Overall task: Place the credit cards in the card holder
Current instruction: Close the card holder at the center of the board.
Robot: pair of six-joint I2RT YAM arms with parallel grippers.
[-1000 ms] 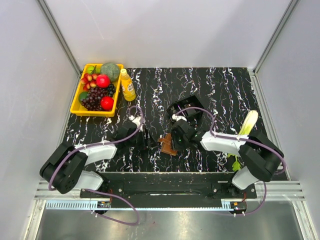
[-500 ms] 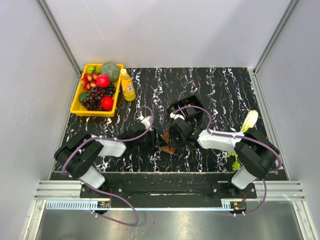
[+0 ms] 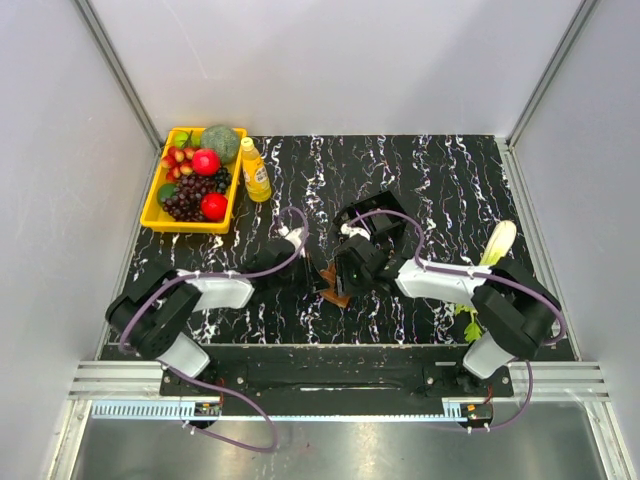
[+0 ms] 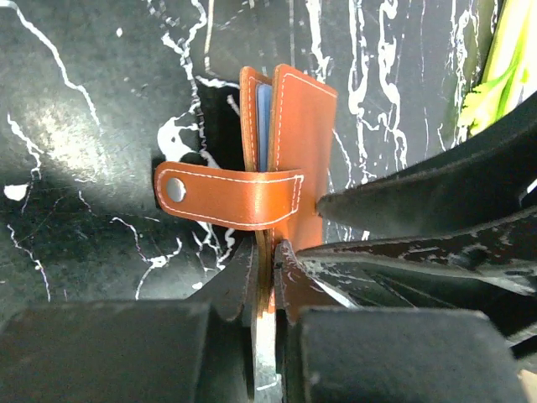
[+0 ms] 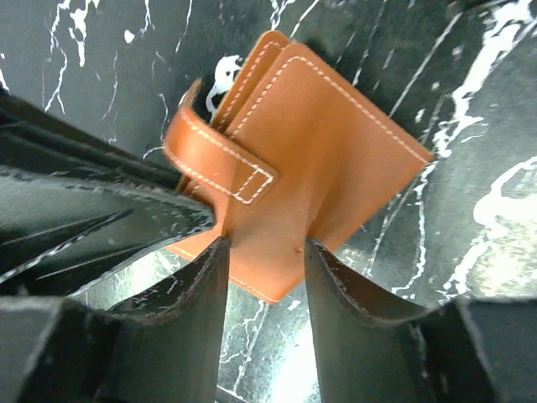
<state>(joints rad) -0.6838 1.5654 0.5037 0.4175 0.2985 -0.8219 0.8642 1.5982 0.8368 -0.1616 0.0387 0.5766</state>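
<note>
— What do we make of the card holder [image 5: 319, 151]?

— We see a small tan-brown leather fold with pale stitching along its edges. It stands on edge near the front middle of the black, white-veined desk [image 3: 450, 180], between the two arms. A strap [image 4: 226, 195] runs across its open side, and the end with the round metal snap sticks out free. A pale blue card [image 4: 264, 126] shows between the leaves.

— And what has hold of it?

— We see the left end effector [image 4: 267, 256] clenched on the holder's near edge. The right end effector [image 5: 267, 252] is spread, its fingertips [image 5: 214, 260] against the flat face and one corner of the holder showing between them.

— Any writing?

— We cannot read the label on the yellow bottle [image 3: 256, 172]; it is too small.
</note>
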